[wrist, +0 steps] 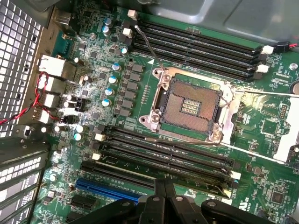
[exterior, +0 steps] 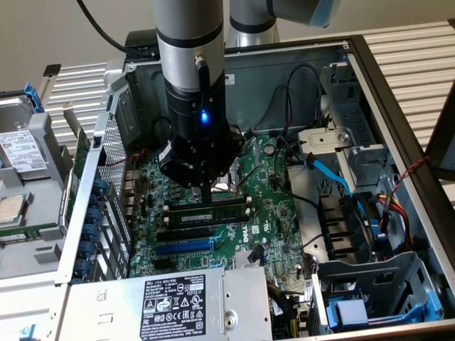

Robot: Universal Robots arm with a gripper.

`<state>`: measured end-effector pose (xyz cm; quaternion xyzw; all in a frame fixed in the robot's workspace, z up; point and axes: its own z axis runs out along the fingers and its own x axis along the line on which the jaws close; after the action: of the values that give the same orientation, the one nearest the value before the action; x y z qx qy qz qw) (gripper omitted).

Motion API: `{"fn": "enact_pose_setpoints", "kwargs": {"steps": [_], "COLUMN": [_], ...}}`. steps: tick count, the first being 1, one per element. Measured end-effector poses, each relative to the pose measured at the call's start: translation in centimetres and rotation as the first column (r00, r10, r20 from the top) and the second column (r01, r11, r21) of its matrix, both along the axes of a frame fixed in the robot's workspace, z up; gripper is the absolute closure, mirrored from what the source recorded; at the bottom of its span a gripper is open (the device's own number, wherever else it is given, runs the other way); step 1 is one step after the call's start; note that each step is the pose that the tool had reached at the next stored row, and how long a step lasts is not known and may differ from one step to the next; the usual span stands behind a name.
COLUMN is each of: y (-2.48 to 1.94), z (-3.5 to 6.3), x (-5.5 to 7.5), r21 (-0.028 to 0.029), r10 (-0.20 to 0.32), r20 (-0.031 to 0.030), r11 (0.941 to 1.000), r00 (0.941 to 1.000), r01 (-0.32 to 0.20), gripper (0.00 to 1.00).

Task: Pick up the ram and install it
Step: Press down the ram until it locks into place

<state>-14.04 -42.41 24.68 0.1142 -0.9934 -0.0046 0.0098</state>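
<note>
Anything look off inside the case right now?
The CPU socket sits open and empty, contacts exposed, lever unlatched. The ram lies level along its slot under the shut gripper.

White "DELL" lettering stands on the green motherboard [exterior: 264,226]; the power supply label's [exterior: 174,307] print is unreadable.

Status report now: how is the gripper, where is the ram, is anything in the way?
Black gripper shut, pressing down on long dark-green ram stick. Ram lying in black memory slot on green motherboard. Nothing seen in the way.
</note>
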Motion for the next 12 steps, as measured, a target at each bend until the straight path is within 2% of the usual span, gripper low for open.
{"fn": "enact_pose_setpoints", "kwargs": {"steps": [5,8,12], "y": [-0.31,-0.33,-0.33], "z": [0.00,0.00,0.00], "x": [-1.3,-1.9,-2.6], "r21": [0.0000,0.0033,0.0065], "r10": [0.000,0.000,-0.002], "r20": [-0.0006,-0.0073,-0.0214], "r11": [1.0000,1.0000,1.0000], "r00": [1.0000,1.0000,0.9998], "r01": [0.000,0.000,0.002], "gripper": [0.89,0.89,0.89]}}
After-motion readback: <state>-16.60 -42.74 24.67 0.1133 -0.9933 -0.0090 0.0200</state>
